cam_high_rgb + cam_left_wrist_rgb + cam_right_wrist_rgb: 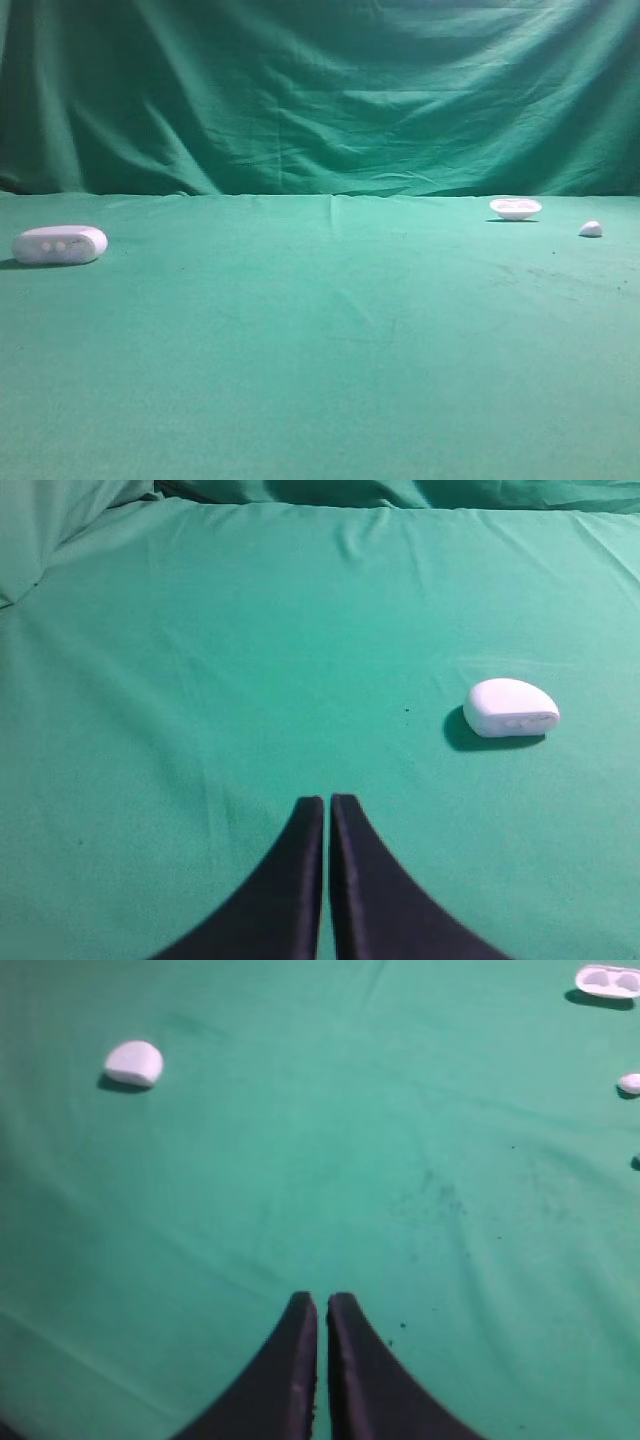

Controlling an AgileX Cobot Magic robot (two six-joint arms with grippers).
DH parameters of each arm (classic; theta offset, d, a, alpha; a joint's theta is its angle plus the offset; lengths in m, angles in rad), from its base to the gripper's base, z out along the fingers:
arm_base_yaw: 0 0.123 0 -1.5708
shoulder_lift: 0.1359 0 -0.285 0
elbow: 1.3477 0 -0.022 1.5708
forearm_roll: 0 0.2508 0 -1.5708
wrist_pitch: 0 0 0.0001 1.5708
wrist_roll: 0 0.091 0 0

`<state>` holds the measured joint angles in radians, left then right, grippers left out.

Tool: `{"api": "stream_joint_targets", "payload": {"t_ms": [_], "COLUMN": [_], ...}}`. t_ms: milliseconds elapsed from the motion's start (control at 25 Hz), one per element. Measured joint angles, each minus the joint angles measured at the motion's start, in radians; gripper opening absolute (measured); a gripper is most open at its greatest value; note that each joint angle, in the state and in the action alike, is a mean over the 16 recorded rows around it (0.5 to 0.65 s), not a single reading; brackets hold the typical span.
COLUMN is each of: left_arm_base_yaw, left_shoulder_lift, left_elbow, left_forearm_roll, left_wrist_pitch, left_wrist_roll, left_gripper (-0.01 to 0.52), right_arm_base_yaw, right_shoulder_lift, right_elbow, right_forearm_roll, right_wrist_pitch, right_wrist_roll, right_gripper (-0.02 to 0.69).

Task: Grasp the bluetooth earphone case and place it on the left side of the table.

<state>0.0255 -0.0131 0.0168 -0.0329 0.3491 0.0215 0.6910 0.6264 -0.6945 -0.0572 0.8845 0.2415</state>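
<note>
The white earphone case lies on its long side at the far left of the green table, close to the left edge of the high view and well apart from everything else. Its face shows small pale dots. Across the table, near the back on the right, sits a shallow white dish, and just to the right of it a tiny white pebble-like piece.

In the left wrist view the left gripper hangs above bare cloth with its dark fingers pressed together, holding nothing; the case lies ahead and to the right of it. The right gripper likewise has its fingers together and empty, over the cloth, with the case at far left and the dish at the top right corner.
</note>
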Motion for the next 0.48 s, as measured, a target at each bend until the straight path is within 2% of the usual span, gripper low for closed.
{"api": "stream_joint_targets", "payload": {"t_ms": [280,480], "left_arm_base_yaw": [0.000,0.000], "left_shoulder_lift": [0.000,0.000], "left_elbow": [0.000,0.000], "left_forearm_roll": [0.000,0.000], "left_wrist_pitch": [0.000,0.000], "left_wrist_roll": [0.000,0.000], "left_gripper": [0.000,0.000], "right_arm_base_yaw": [-0.011,-0.092], "right_shoulder_lift": [-0.049,-0.062], "right_elbow": [0.037,0.064], "right_forearm_roll": [0.037,0.034], "right_wrist_pitch": [-0.028,-0.084], "right_wrist_roll": [-0.105,-0.183], "right_gripper": [0.000,0.000]}}
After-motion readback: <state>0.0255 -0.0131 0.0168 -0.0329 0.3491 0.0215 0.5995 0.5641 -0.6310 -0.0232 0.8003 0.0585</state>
